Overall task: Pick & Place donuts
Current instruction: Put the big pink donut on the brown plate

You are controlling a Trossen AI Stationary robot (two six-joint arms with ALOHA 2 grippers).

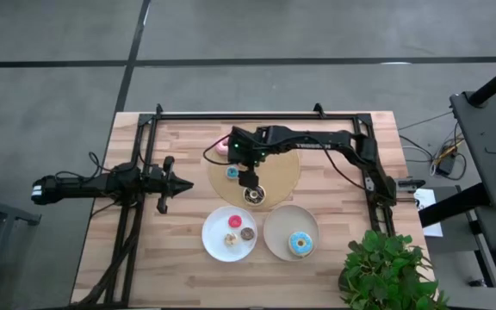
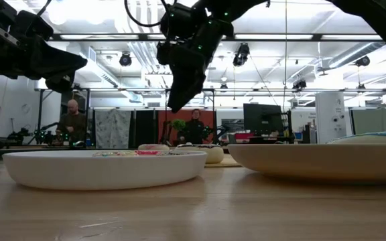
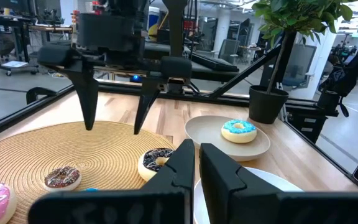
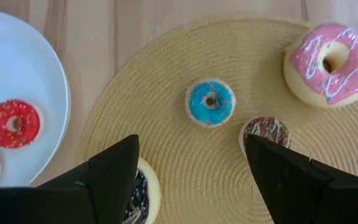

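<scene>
Right wrist view: right gripper (image 4: 191,171) hangs empty, fingers spread wide, over the woven mat (image 4: 185,186) mid-bench. The dark chocolate donut (image 4: 140,198) lies under one finger; descending off-centre risks knocking it aside. Left gripper (image 3: 196,165), near the left edge, fingers together.

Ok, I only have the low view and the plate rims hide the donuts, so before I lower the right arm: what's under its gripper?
Observer: The right gripper is open over the woven mat. The dark chocolate donut lies by one finger, not centred between them.
Operator: What else is on that mat?
Observer: The pink donut, the tiny blue donut and the tiny brown donut.
Operator: Is the left arm in my way?
Observer: No, the left gripper waits off the mat's left side.
</scene>
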